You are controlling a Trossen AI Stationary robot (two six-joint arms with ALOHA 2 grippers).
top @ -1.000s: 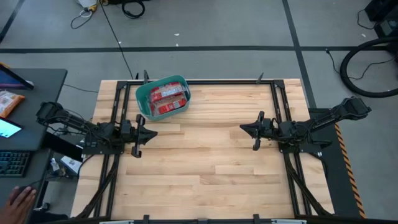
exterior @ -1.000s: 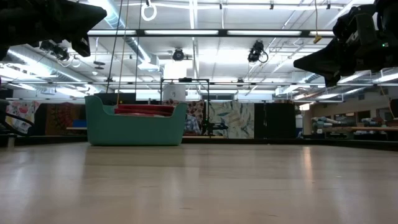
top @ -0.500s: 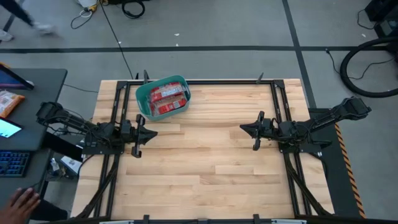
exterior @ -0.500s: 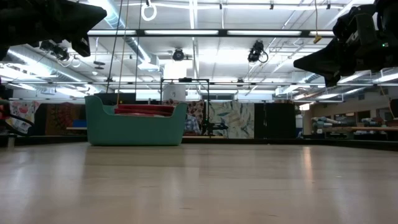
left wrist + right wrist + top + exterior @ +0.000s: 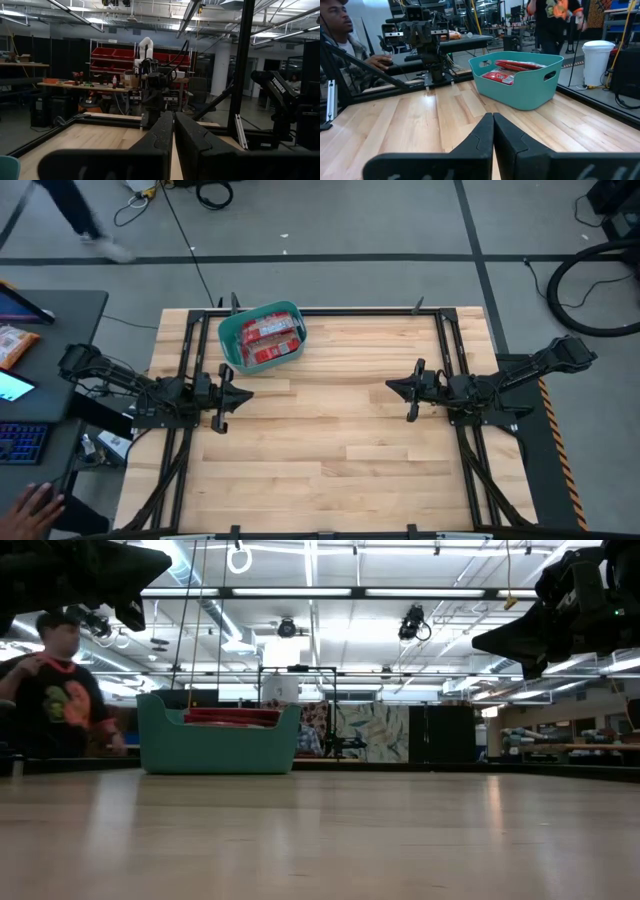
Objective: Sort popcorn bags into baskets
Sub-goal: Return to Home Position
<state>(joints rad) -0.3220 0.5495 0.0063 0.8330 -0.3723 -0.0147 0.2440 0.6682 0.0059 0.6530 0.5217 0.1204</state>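
popcorn bags [image 5: 268,340] are piled in the teal basket [image 5: 232,332] at the table [image 5: 340,450] edge, left arm's side. left gripper [image 5: 246,394] and right gripper [image 5: 392,387] hover well apart, both with fingers pressed together, holding nothing.

We see a table [image 5: 330,470] of pale wooden planks, smooth, with a soft sheen that mirrors the ceiling lights in the low view. At the upper left of the high view, the basket [image 5: 226,338] looks like smooth teal plastic with a satin finish, and the popcorn bags [image 5: 270,340] in it look like glossy red film. The frame [image 5: 360,310] edging the table looks like matt black metal. The left gripper [image 5: 174,120] and right gripper [image 5: 493,120] look like dark, matt, smooth plastic. The floor [image 5: 350,220] is grey and dull.
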